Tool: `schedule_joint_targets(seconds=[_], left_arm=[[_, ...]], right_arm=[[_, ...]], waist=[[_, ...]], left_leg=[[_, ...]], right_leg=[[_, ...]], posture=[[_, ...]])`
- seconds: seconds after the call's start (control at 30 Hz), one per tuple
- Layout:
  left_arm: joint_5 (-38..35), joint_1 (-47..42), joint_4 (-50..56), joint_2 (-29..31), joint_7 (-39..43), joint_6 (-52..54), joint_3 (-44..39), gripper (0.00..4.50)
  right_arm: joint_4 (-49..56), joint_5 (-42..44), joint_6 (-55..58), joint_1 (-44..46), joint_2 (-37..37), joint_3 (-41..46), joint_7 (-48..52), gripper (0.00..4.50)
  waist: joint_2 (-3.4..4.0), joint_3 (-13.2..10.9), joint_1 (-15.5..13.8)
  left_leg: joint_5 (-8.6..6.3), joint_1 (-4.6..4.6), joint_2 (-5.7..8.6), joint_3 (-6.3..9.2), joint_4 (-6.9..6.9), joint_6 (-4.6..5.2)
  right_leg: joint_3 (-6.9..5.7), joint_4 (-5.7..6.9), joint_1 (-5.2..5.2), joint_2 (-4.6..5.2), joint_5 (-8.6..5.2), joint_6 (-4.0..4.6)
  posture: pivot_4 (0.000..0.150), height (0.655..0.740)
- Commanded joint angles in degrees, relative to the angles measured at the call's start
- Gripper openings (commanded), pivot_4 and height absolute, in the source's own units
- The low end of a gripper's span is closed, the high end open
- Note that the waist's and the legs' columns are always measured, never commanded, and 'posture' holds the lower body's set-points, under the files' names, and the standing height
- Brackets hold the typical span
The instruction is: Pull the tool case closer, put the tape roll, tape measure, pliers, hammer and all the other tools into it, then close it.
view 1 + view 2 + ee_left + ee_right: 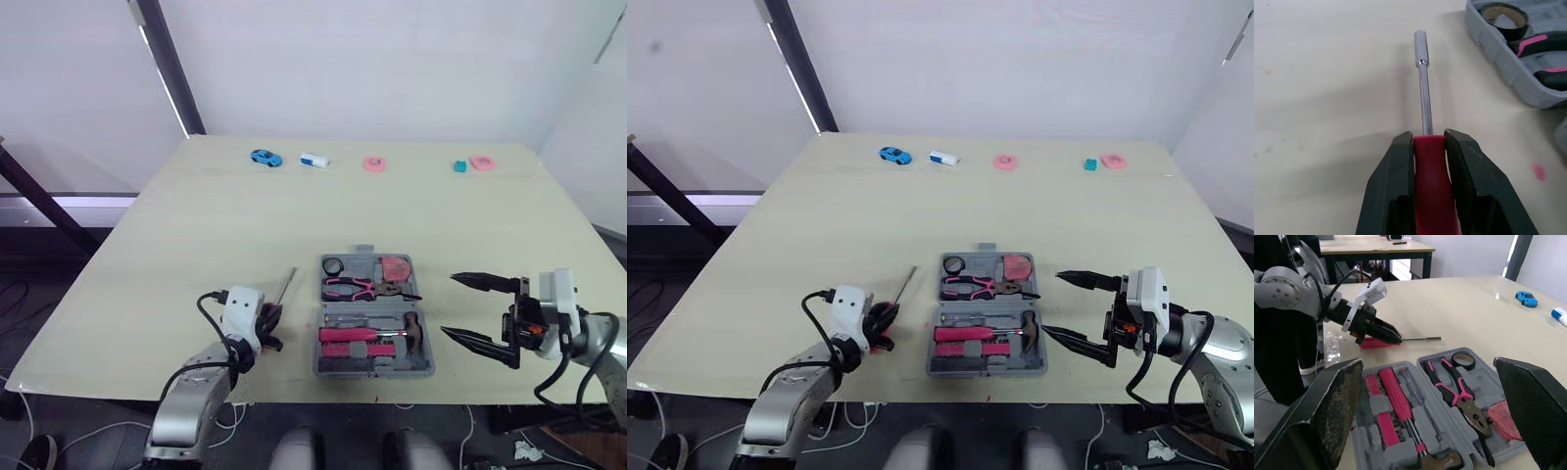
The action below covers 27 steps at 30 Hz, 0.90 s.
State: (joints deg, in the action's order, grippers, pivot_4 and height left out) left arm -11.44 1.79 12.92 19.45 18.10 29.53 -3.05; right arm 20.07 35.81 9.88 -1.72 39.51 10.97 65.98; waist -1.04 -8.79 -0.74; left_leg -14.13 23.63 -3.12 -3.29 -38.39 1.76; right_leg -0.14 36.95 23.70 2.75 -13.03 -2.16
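- The left gripper (pixel 1428 140) is clamped on the red handle of a driver (pixel 1423 83). One black finger presses each side of the handle, just behind where the shaft begins.
- The right gripper (pixel 449 304) hangs just to the right of the tool case (pixel 369 305). Its jaws are spread wide, they hold nothing, and its fingertips point at the case.
- The driver has a smooth red handle and a thin, bright steel shaft. The shaft ends in a slightly thicker cylindrical socket tip.
- The driver sits just left of the tool case, apart from it and low over the table (pixel 196 245). I cannot tell whether it touches the surface.
- Its long axis runs along the case's left side. The handle is at the robot's end, and the tip points away from the robot, leaning slightly toward the case.
- The tool case is grey plastic and lies open and flat, with moulded recesses.
- Its far half holds a black tape roll (pixel 332 265), pink-handled pliers (pixel 358 287) and a pinkish-red tape measure (pixel 395 267).
- Its near half holds a thin metal-shafted tool and a pink-handled hammer (pixel 413 333) with a dark head.
- Well beyond the case, near the table's far edge, stands a blue toy car (pixel 265 157).
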Motion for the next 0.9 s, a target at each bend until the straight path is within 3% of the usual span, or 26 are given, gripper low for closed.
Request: schedule_joint_targets(seconds=[0.03, 0.33, 0.53, 0.7, 0.9], left_arm=[[-1.8, -0.1, 4.4, 3.3, 4.1, -1.7, -2.3, 0.49], [-5.6, -3.6, 7.5, 16.1, 20.8, -2.9, -1.3, 0.49], [-9.1, -10.9, 10.3, 24.3, 37.6, -1.5, 7.4, 0.49], [-8.1, -19.5, 7.6, 24.7, 44.7, 0.4, 16.0, 0.49], [-4.6, -30.3, 3.7, 20.0, 49.4, 3.5, 27.8, 0.49]], right_arm=[[0.5, 0.9, -1.1, 0.6, 0.3, 0.7, 1.1, 4.5], [-2.0, -0.1, -2.3, 0.1, 0.7, 1.4, 2.8, 4.5], [-2.8, -0.7, -3.9, -2.3, 1.1, 3.5, 2.7, 4.5], [-2.9, -1.1, -4.7, -4.0, 1.7, 4.5, 3.1, 4.5], [-4.3, -0.7, -5.1, -5.5, 4.1, 7.3, 4.7, 4.5]], waist=[[0.0, 0.0, 0.0], [-0.04, 0.0, -0.1], [-0.05, 0.0, -0.3], [-0.04, 0.0, -0.1], [-0.04, 0.0, -0.1]], left_leg=[[0.0, 0.0, 0.0, 0.0, 0.0, 0.0], [0.0, 0.02, -0.01, -0.07, -0.01, 0.0], [0.0, 0.06, 0.0, -0.21, -0.01, -0.01], [0.0, 0.06, 0.04, -0.24, -0.02, 0.0], [0.01, 0.06, 0.03, -0.21, -0.04, 0.0]], right_leg=[[0.0, 0.0, 0.0, 0.0, 0.0, 0.0], [-0.03, 0.0, 0.01, 0.02, 0.0, 0.01], [-0.02, -0.01, 0.03, 0.04, -0.01, 0.01], [0.0, -0.03, 0.01, 0.03, -0.01, -0.02], [0.02, -0.01, 0.01, -0.09, -0.02, -0.04]], posture=[[0.15, 0.7395], [0.15, 0.7395], [0.15, 0.7395], [0.15, 0.7395], [0.15, 0.7395]])
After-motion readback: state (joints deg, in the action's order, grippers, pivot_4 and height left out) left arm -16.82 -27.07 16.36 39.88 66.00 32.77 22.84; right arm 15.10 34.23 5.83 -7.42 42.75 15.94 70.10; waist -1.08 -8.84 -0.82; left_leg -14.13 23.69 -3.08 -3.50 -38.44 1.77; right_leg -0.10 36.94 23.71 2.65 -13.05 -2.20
